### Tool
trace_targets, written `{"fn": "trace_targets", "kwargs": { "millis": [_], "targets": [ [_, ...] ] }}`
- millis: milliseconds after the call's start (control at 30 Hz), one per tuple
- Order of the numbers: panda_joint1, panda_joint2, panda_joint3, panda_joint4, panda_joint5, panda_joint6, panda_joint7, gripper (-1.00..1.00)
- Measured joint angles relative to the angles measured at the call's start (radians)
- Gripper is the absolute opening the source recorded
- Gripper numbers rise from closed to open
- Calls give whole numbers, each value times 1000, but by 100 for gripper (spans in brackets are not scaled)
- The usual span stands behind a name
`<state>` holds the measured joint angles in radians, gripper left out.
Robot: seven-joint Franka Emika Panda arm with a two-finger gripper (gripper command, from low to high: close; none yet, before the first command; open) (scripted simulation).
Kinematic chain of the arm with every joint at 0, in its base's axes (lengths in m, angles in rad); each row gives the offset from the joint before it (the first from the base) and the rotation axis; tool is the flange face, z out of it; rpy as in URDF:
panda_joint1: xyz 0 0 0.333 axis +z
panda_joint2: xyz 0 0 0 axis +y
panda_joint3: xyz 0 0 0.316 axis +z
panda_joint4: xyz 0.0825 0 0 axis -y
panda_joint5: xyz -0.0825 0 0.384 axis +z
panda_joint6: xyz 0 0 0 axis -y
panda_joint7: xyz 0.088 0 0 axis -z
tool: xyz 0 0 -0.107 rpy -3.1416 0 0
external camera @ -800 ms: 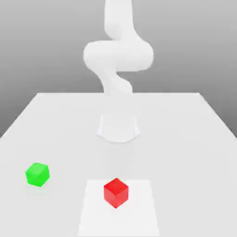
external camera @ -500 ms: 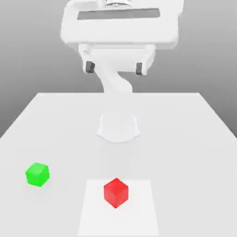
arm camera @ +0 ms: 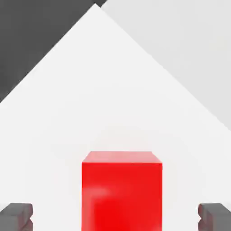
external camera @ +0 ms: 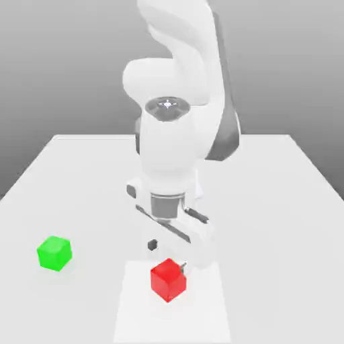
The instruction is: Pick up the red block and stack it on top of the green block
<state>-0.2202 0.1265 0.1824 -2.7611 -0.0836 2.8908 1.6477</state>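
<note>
The red block (external camera: 167, 281) rests on a pale square patch of the table near the front, and the hand view has it (arm camera: 122, 189) centred between the two dark fingertips. My gripper (external camera: 167, 255) hangs open just above and behind it, one fingertip (external camera: 153, 244) towards the exterior view's left and the other beside the cube's upper right corner. Nothing is held. The green block (external camera: 54, 253) sits alone on the table (external camera: 269, 201), well off towards the exterior view's left.
The white arm and its round base (external camera: 171, 185) stand at the table's middle, behind the red block. The table's near edge and a corner of the pale patch appear in the hand view against a dark background.
The hand has swung down from high above the table to just over the red block, fingers spread. Both blocks stayed where they were.
</note>
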Motion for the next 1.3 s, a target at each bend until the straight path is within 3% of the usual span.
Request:
{"fn": "trace_targets", "kwargs": {
  "millis": [100,133,367,633,767,867,1033,1233,1267,1300],
  "targets": [
    [41,86,-54,11,-58,71,42,0],
    [56,112,-74,15,-74,93,54,-100],
    [59,117,-78,15,-80,99,59,-100],
    [25,-88,-8,-16,64,-72,-47,-100],
    [-21,-144,-102,-19,63,-130,-41,-100],
    [-192,-175,-193,-15,52,-165,-25,-100],
    [-356,-221,-305,-8,52,-215,-12,-100],
    [-385,-43,-304,2,118,-47,-57,-100],
    [-388,-18,-298,3,130,-23,-65,100],
    [-388,-18,-298,3,130,-23,-65,100]
  ]
}}
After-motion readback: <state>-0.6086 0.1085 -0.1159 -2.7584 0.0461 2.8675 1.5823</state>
